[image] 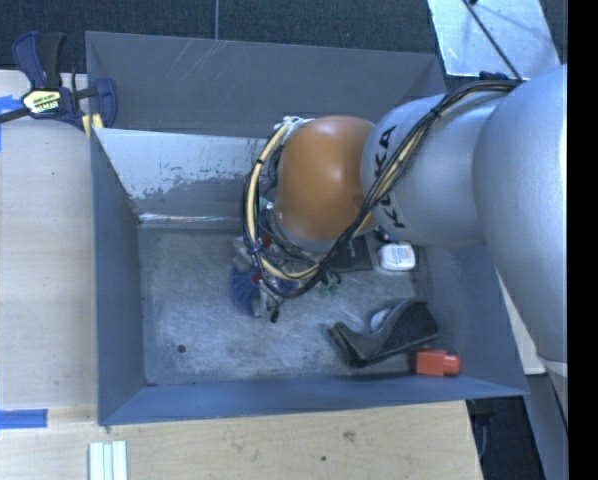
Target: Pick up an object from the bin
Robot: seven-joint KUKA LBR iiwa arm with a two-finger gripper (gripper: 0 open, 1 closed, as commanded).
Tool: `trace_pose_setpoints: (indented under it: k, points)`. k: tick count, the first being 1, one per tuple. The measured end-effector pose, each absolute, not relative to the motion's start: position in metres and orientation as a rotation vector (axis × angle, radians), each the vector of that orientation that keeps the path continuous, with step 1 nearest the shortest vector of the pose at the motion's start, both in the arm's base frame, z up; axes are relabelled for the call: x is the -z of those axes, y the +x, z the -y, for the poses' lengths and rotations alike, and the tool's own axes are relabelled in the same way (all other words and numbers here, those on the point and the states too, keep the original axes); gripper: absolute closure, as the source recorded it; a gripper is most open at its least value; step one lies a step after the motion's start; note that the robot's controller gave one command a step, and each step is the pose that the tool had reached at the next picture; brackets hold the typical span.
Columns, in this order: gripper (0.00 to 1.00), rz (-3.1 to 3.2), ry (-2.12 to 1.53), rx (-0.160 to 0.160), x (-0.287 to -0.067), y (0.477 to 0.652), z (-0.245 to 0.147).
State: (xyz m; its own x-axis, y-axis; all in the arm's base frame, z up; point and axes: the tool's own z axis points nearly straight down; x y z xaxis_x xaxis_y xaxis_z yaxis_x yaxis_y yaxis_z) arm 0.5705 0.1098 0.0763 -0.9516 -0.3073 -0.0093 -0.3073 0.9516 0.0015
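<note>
Gripper [263,292] hanging low over a small blue object [244,291] on the mid-floor of the grey bin [119,268].
The blue thing is looking soft and crumpled, likely light and yielding; pinching across its bunched middle seems best. Whether the gripper is open or closed cannot be told. A stiff black piece [404,330] is lying apart, nearer the front wall.

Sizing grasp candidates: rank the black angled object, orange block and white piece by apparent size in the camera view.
1. black angled object, clearly largest.
2. orange block and white piece: look alike; the arm may hide part of the white piece, so no ranking.
</note>
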Motion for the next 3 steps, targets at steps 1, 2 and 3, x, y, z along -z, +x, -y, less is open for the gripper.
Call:
trace_pose_setpoints:
  k: [1, 2, 3]
  points:
    - [1.0, -3.079, -0.571, 0.002, -0.185, 0.554, -0.09]
    - [1.0, -3.117, -0.334, -0.005, -0.086, 0.6, -0.081]
    - [1.0, -3.113, -0.321, 0.0, -0.195, 0.589, -0.075]
